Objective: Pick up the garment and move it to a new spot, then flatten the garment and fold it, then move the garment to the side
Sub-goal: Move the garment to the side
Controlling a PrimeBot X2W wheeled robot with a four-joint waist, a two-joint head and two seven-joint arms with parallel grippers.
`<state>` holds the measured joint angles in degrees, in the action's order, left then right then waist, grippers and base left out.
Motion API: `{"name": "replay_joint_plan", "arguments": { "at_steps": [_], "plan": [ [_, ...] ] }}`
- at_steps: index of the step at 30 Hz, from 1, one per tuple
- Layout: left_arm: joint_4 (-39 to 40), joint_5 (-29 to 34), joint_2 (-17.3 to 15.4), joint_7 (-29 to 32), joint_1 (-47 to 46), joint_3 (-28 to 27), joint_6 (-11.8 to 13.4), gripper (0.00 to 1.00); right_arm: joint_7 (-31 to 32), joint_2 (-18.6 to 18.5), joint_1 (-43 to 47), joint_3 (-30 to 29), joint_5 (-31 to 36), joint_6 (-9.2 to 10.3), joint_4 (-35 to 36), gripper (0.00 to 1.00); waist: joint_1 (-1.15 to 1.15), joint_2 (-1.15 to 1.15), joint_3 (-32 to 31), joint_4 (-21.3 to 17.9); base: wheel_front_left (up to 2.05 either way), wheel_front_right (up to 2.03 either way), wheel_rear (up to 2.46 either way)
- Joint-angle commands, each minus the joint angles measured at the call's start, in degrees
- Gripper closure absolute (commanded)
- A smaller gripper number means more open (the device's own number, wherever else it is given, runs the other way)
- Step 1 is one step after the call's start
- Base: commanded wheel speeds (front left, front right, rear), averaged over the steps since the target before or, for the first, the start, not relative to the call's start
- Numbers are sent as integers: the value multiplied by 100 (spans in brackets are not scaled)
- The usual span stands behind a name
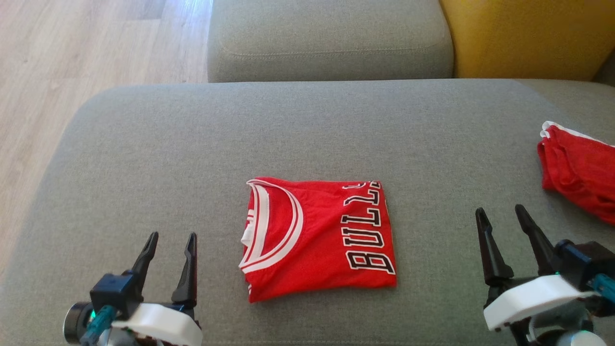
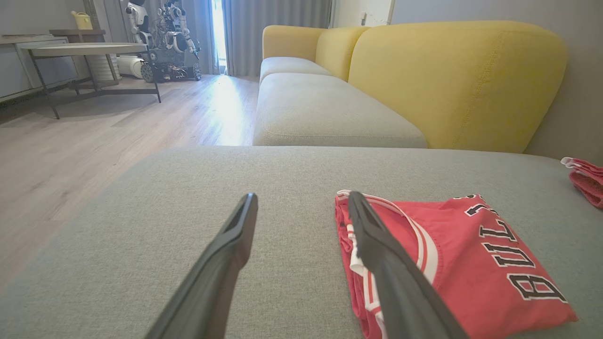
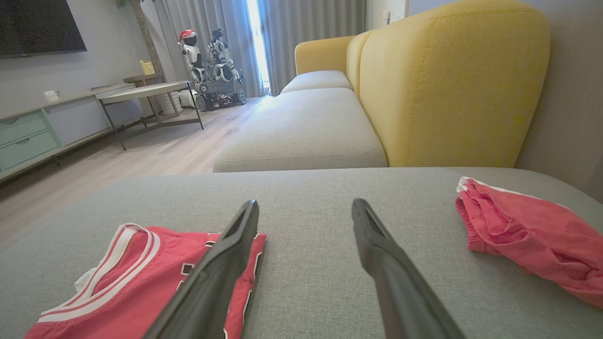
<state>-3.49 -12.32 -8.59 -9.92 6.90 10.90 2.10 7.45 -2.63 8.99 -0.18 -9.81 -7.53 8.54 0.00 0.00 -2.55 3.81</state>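
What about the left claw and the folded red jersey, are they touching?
Apart. The head view shows bare grey cushion between the open left claw and the collar edge of the folded red jersey.

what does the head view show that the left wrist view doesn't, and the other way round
Head view's extra: the right pincer, open above the grey cushion. Left wrist view's extra: a table, another wheeled robot and curtains across the room. Shared: the open left pincer, the folded red jersey flat on that cushion, a second red garment to its right, the yellow backrest, the wood floor.
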Motion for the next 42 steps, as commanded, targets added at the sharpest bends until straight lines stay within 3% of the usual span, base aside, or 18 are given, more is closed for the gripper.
{"name": "replay_joint_plan", "arguments": {
  "at_steps": [1,21,33,42],
  "plan": [
    [173,-4,-76,-4,-318,-152,42,0,5,-35,-129,113,51,4,238,0,0,0,-1,0,0,0,0],
    [161,-25,-97,-66,-608,-27,61,0,105,-27,-199,51,69,4,-86,0,0,0,180,185,0,0,0],
    [70,-10,129,-325,-1499,231,-102,0,75,-47,-1144,518,81,4,-1638,0,0,0,1123,703,0,0,0],
    [-158,-10,247,-470,-1837,307,-167,0,330,-39,-1863,967,-68,4,-3040,0,0,0,1477,793,0,0,0]
  ]
}}
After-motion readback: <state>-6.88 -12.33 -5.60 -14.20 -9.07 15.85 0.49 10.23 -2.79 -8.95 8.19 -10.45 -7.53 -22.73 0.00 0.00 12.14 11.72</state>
